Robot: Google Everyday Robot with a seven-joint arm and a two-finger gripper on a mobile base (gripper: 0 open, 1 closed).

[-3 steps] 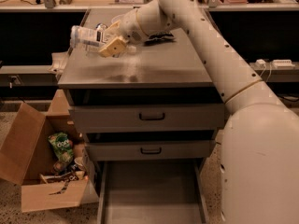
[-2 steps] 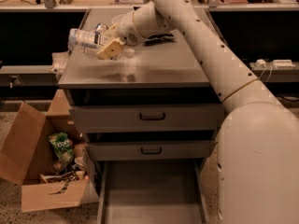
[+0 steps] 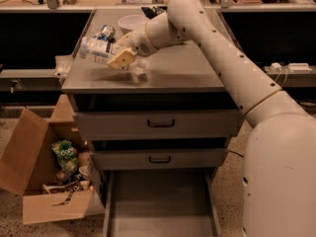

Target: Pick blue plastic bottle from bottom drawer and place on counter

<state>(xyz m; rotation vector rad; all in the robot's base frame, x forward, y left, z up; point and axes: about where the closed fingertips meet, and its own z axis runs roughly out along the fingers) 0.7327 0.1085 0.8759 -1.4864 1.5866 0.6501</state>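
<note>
The blue plastic bottle (image 3: 95, 50) is pale and translucent with a white-bluish label. It lies tilted in my gripper (image 3: 117, 56), just above the left part of the counter (image 3: 173, 68). My gripper is opening around the bottle, with a tan finger pad (image 3: 121, 59) showing in front of it. My white arm (image 3: 217, 48) reaches in from the right across the counter. The bottom drawer (image 3: 158, 201) is pulled open at the bottom, and its grey floor is bare.
A silver-blue drink can (image 3: 104, 32) and a white bowl (image 3: 132, 22) stand at the back of the counter. Two shut drawers with black handles (image 3: 161, 124) sit below. An open cardboard box (image 3: 42, 174) with a green bag stands on the floor at left.
My gripper and the bottle have shifted slightly down over the counter. The bottle is being released.
</note>
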